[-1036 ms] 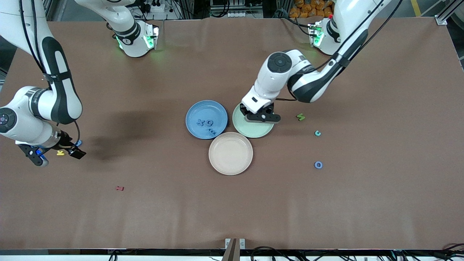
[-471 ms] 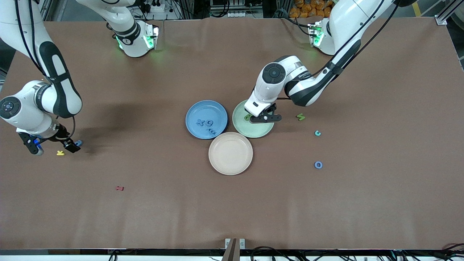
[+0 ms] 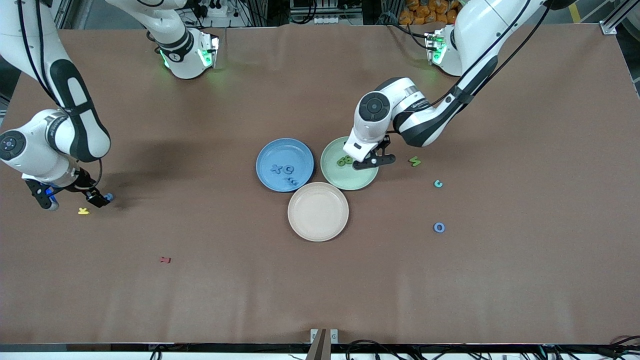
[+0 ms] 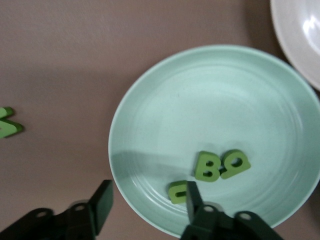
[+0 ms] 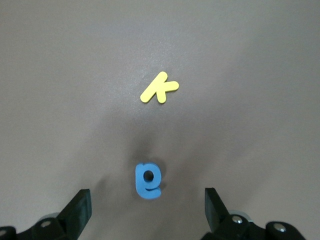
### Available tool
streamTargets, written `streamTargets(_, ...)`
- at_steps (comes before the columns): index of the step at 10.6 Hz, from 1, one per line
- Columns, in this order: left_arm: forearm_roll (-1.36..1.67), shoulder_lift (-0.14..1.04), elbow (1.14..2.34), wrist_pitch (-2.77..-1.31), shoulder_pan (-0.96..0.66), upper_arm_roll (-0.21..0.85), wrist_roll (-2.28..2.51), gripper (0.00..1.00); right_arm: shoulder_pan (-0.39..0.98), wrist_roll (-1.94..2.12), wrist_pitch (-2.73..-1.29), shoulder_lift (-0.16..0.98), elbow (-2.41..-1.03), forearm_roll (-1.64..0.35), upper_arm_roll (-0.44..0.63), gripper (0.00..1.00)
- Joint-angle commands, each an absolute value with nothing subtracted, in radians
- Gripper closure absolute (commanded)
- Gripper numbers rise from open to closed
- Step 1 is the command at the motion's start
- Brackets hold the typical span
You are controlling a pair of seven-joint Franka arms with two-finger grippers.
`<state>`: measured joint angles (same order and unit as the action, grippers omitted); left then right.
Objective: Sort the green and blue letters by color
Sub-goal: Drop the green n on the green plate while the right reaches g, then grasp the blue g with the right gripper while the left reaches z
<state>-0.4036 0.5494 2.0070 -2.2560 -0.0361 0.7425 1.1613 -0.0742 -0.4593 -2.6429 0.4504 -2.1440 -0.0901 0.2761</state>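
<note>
I judge the sort roughly half done: three blue letters (image 3: 283, 172) lie in the blue plate (image 3: 269, 150), three green letters (image 4: 215, 169) in the green plate (image 4: 210, 90). Loose on the table I see a green letter (image 3: 414, 161), a teal one (image 3: 438, 183), and two blue ones (image 3: 439, 227), (image 5: 148, 180). My left gripper (image 4: 145, 200) hangs over the green plate's rim, spread and empty. My right gripper (image 5: 147, 210) is spread wide over the blue letter beside the yellow letter (image 5: 159, 89).

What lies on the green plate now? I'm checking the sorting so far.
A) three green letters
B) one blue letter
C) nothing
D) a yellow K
A: the left wrist view shows three green letters on the green plate, no other colors.
</note>
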Motion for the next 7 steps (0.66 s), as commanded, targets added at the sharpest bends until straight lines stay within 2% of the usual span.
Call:
streamTargets(1,-0.426,0.444,2.002,-2.200,0.094,0.753,1.000,0.00,-0.094,-0.419,-2.694,0.495,-2.141,-0.127,0.244,0.00)
streamTargets(3,-0.420,0.368,2.017,-2.146,0.182,0.772,0.814,0.00,-0.094,-0.404,-2.710,0.512,-2.140,-0.127,0.244,0.00)
streamTargets(4,-0.420,0.365,2.063,-2.148,0.221,0.773,0.804,0.00,-0.097,-0.359,-2.709,0.512,-2.140,-0.129,0.244,0.23)
streamTargets(5,-0.420,0.364,2.101,-2.164,0.260,0.790,0.805,0.00,-0.110,-0.335,-2.709,0.512,-2.138,-0.129,0.244,0.40)
streamTargets(6,-0.416,0.362,2.126,-2.169,0.326,0.817,0.805,0.00,-0.115,-0.327,-2.711,0.514,-2.138,-0.129,0.244,0.50)
streamTargets(7,-0.410,0.367,2.163,-2.212,0.391,0.850,0.810,0.00,-0.117,-0.315,-2.709,0.514,-2.138,-0.129,0.244,0.64)
